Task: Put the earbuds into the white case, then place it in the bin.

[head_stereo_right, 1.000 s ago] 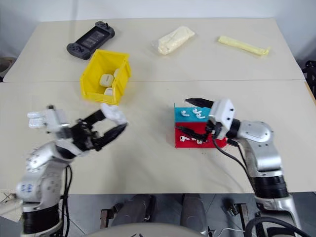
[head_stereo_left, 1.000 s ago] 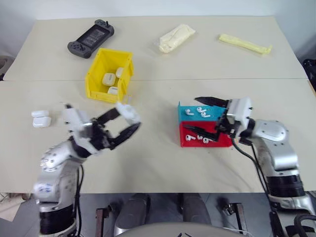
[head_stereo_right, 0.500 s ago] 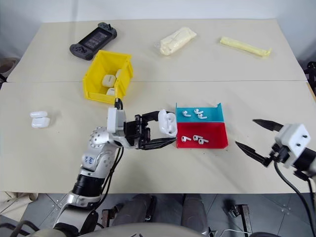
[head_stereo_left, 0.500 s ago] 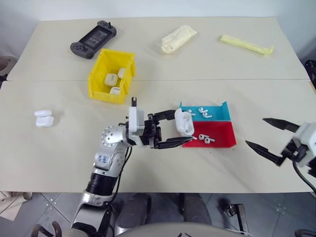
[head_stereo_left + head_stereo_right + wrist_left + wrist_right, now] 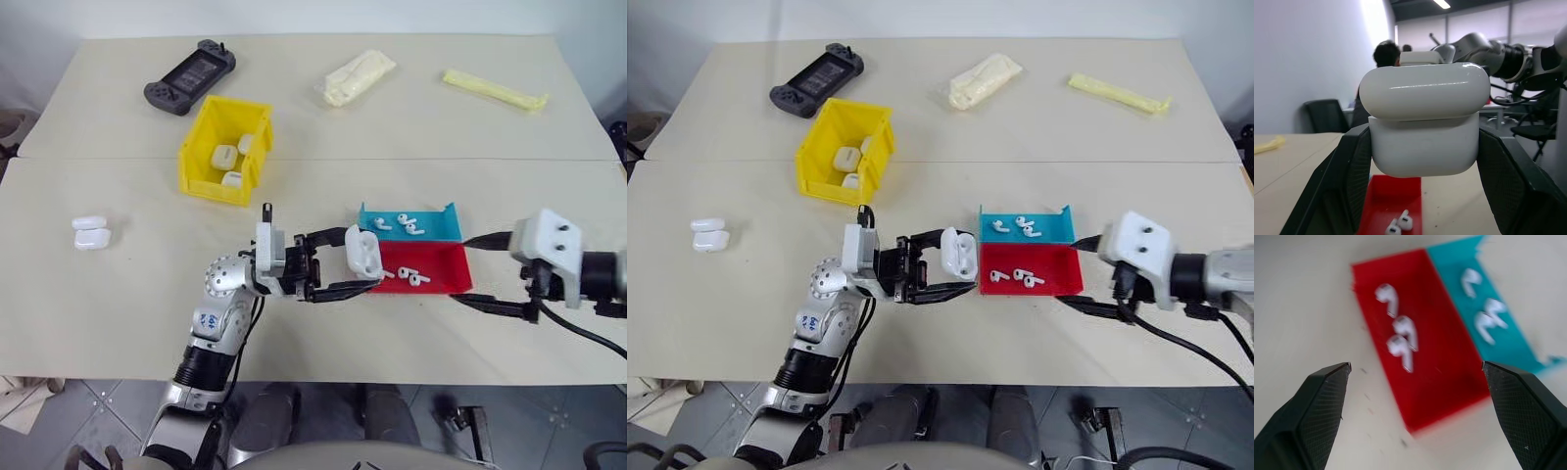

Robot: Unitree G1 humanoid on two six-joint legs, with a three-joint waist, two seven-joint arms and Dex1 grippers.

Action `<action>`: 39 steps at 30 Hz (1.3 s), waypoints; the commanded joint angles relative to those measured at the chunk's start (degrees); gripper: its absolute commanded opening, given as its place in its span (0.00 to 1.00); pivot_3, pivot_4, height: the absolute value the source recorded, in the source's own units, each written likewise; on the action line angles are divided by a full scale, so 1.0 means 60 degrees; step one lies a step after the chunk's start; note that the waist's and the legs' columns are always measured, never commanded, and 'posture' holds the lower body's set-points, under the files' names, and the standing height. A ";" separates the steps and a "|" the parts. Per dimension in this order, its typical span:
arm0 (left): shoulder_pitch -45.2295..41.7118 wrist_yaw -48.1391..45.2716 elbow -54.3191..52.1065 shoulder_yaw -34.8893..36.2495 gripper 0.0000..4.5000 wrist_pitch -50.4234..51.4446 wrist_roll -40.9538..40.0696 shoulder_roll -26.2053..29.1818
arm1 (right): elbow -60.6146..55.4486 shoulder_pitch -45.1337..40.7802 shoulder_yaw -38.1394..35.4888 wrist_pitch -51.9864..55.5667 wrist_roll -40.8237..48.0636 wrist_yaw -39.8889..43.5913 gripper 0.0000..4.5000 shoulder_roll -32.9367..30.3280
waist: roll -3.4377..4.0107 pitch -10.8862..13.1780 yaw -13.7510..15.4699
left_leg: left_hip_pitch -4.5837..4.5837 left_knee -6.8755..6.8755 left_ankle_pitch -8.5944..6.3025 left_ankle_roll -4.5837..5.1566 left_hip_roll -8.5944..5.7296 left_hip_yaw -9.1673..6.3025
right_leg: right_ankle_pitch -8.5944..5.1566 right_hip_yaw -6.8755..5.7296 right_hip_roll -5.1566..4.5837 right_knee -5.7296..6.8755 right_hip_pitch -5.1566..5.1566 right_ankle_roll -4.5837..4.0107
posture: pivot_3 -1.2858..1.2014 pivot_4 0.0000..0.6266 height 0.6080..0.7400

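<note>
— White and glossy, the rounded earbud case you want is pinched in your left gripper, lid ajar, held just at the near-left corner of the small red plastic tray. Do you see it?

— Yes. Where are the tiny white stemmed earbuds?

— You have some lying in the red tray and more earbuds in the small blue plastic tray that touches it on the far side. None sit in the case as far as you can tell.

— And my right gripper?

— Your right gripper has its two black fingers spread wide, holding nothing, just beside the red tray's right end, pointing toward it.

— The bright yellow plastic bin?

— You find it farther back on the beige bench, well apart from the trays, with several white cases inside. One spare white case lies open on your far left.
</note>
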 commanded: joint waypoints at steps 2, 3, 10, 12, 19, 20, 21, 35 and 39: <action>0.0273 0.0455 -0.0892 -0.0037 0.62 -0.0040 0.0036 0.0125 | -0.0708 -0.0899 0.1264 0.1268 -0.0215 -0.0143 1.00 -0.0493 | -0.0002 0.0001 0.0119 | -0.0003 0.0000 -0.0002 0.0004 0.0000 -0.0003 | 0.0002 -0.0004 0.0000 -0.0012 0.0002 0.0001 | 0.52 0.24 1.00; 0.0365 0.0580 -0.0981 -0.0027 0.62 -0.0037 0.0072 0.0154 | -0.0720 -0.1272 0.1732 0.1420 -0.0427 -0.0265 1.00 -0.0394 | -0.0002 0.0001 0.0125 | -0.0006 -0.0001 -0.0004 0.0007 -0.0001 -0.0002 | 0.0003 -0.0003 0.0000 -0.0017 0.0001 0.0003 | 0.52 0.24 1.00; 0.0759 0.1021 -0.1366 -0.0139 0.62 -0.0079 0.0173 0.0275 | -0.0825 -0.2617 0.3525 0.1941 -0.1415 -0.0666 1.00 0.0143 | -0.0002 0.0002 0.0114 | -0.0007 -0.0001 -0.0007 0.0011 0.0001 0.0013 | 0.0007 -0.0002 0.0000 -0.0023 -0.0003 0.0009 | 0.52 0.24 1.00; 0.0771 0.1083 -0.1348 -0.0126 0.62 -0.0119 0.0171 0.0304 | -0.0831 -0.2773 0.3849 0.1783 -0.1749 -0.0593 0.87 0.0103 | -0.0003 0.0002 0.0110 | -0.0007 -0.0001 -0.0007 0.0012 -0.0003 0.0014 | 0.0008 -0.0001 -0.0002 -0.0023 -0.0002 0.0011 | 0.52 0.24 1.00; 0.0579 0.1234 -0.1161 -0.0168 0.62 -0.0203 0.0186 0.0267 | -0.0720 -0.3058 0.4575 0.1231 -0.2704 -0.0400 0.56 0.0195 | -0.0002 0.0001 0.0091 | -0.0006 -0.0001 -0.0008 0.0012 0.0001 0.0018 | 0.0008 -0.0001 0.0001 -0.0022 -0.0006 0.0011 | 0.52 0.24 1.00; 0.0564 0.1247 -0.1147 -0.0180 0.62 -0.0212 0.0196 0.0254 | -0.0681 -0.3081 0.4606 0.1200 -0.2789 -0.0379 0.56 0.0236 | -0.0002 0.0001 0.0092 | -0.0006 -0.0001 -0.0008 0.0012 0.0000 0.0019 | 0.0008 -0.0001 0.0001 -0.0023 -0.0007 0.0011 | 0.52 0.24 1.00; 0.0547 0.1262 -0.1135 -0.0194 0.62 -0.0215 0.0202 0.0237 | -0.0636 -0.3119 0.4655 0.1143 -0.2891 -0.0351 0.56 0.0271 | -0.0002 0.0001 0.0089 | -0.0006 -0.0001 -0.0008 0.0012 0.0000 0.0019 | 0.0008 -0.0001 0.0000 -0.0022 -0.0007 0.0011 | 0.52 0.24 1.00; 0.0641 0.1429 -0.1270 -0.0248 0.62 -0.0180 0.0218 0.0330 | -0.0155 -0.3479 0.4984 0.1075 -0.3686 -0.0025 0.56 0.0916 | -0.0003 0.0001 0.0084 | -0.0006 -0.0003 -0.0008 0.0012 0.0001 0.0020 | 0.0008 0.0001 0.0001 -0.0024 -0.0008 0.0011 | 0.52 0.24 1.00; 0.0636 0.1500 -0.1304 -0.0202 0.62 -0.0161 0.0202 0.0402 | -0.0024 -0.3571 0.5125 0.1007 -0.3872 0.0060 0.56 0.1033 | -0.0002 0.0001 0.0081 | -0.0006 -0.0003 -0.0008 0.0012 0.0000 0.0020 | 0.0009 0.0001 0.0001 -0.0024 -0.0007 0.0011 | 0.52 0.24 1.00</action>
